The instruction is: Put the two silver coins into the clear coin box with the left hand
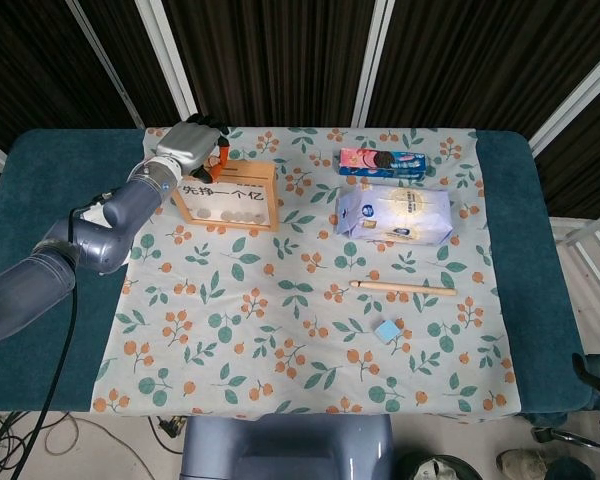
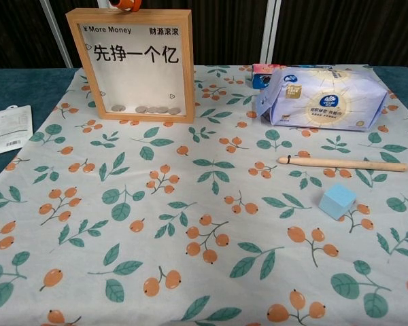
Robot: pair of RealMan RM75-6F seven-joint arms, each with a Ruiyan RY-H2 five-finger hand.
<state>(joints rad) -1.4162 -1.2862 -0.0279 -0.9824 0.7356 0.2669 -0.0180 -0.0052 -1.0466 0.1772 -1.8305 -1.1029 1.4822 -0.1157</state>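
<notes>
The clear coin box [image 1: 227,194], a wooden frame with a see-through front and printed characters, stands upright at the cloth's back left. Several silver coins [image 2: 146,109] lie along its bottom inside. My left hand [image 1: 192,140] hovers over the box's top back edge, its orange-tipped fingers [image 1: 220,156] curled down onto the top rim. In the chest view only an orange fingertip [image 2: 126,4] shows above the box [image 2: 137,64]. Whether a coin is between the fingers is hidden. My right hand shows only at the far right edge of the head view.
A blue-and-white tissue pack [image 1: 394,214] and a cookie packet [image 1: 382,160] lie at the back right. A wooden stick [image 1: 404,288] and a small blue cube [image 1: 386,331] sit mid-right. A white packet [image 2: 8,129] lies left of the floral cloth [image 1: 300,300].
</notes>
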